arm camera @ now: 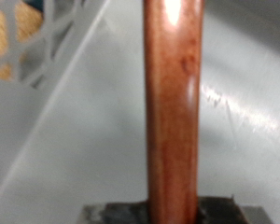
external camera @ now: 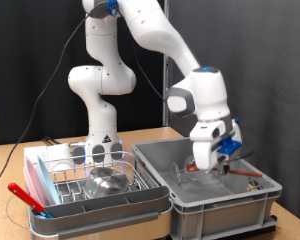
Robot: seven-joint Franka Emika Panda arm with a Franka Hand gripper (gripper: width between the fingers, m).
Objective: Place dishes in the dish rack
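A: So, where is the end effector (external camera: 212, 163)?

B: Down inside the grey crate (external camera: 250, 200) at the exterior view's right, low over its floor, with the white arm (external camera: 160, 40) arching over from the top of that view.

A: Is it clamped on something?

B: The wrist view shows a reddish-brown wooden handle (arm camera: 173, 103) running straight out from between the dark fingertips, with the crate's pale grey floor behind it. That suggests the handle sits between the fingers, and the fingertips show at the bottom edge of that picture, though in the exterior view they are too small to read. They are nearly closed, clamped on the handle.

A: And the dishes?

B: The steel bowl (external camera: 109, 181) sits in the dish rack (external camera: 65, 172) at the exterior view's left, on the wire grid, well apart from the end effector. Two clear glass cups (external camera: 99, 152) appear to stand at the back of the rack, near the arm's base; they are hard to make out. Another faint clear item (external camera: 185, 172) lies in the crate just beside the end effector, on the exterior view's left of it, too blurred to name.

A: Anything else around?

B: A red-handled utensil (external camera: 26, 196) lies across the rack's near corner, towards the exterior view's left, and a reddish-brown piece (external camera: 246, 172) shows in the crate on the exterior view's right of the end effector. Rack and crate stand side by side on the wooden table (external camera: 5, 160).
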